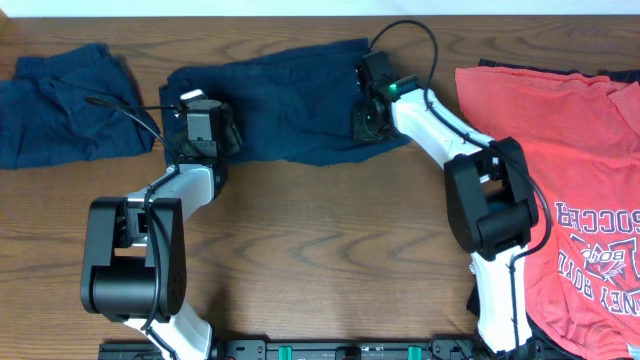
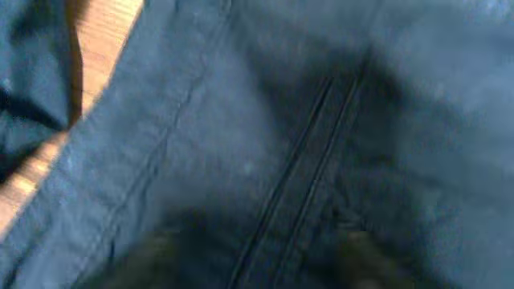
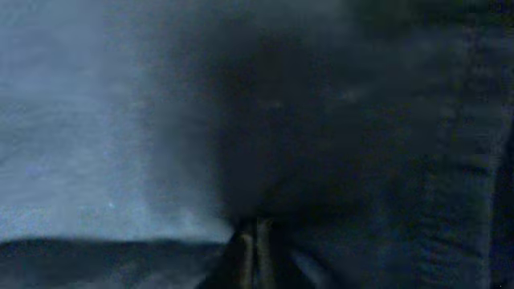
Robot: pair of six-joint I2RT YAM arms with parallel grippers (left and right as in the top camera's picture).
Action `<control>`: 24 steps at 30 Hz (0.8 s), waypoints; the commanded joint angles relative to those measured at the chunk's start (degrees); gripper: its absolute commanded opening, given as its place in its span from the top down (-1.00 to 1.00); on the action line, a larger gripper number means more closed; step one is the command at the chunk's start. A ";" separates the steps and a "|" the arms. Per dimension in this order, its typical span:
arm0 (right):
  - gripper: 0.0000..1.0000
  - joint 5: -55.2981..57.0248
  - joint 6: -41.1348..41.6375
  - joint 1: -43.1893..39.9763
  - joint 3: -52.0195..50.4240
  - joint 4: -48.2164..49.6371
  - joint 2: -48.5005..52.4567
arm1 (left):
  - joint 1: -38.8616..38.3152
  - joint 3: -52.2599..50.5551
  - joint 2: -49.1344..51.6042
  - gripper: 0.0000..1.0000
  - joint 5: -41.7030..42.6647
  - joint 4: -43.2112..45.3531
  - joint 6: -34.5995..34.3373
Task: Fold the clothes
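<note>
Navy shirt (image 1: pixel 290 100) lies long axis left-right, right gripper (image 1: pixel 366 118) seemingly pinching it.

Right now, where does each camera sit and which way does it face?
Overhead: above table, looking straight down; left arm and right arm show.
Left wrist: on left arm, looking down close at middle navy shirt; left gripper open, blurred, bottom edge.
Right wrist: closer on same shirt; right gripper shut on it, bottom centre.
Shared: all three see that shirt.
</note>
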 commanded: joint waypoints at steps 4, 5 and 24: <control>0.97 -2.58 0.76 0.35 -1.44 -2.49 4.00 | 0.02 0.83 0.63 0.88 2.27 -5.92 0.09; 0.97 -2.60 0.76 0.35 -1.44 -2.78 4.00 | 0.02 0.83 0.63 0.88 2.84 -6.75 0.11; 0.98 -2.12 0.74 0.61 -1.42 -15.63 3.91 | -3.13 0.76 0.66 0.88 9.35 -28.65 -0.13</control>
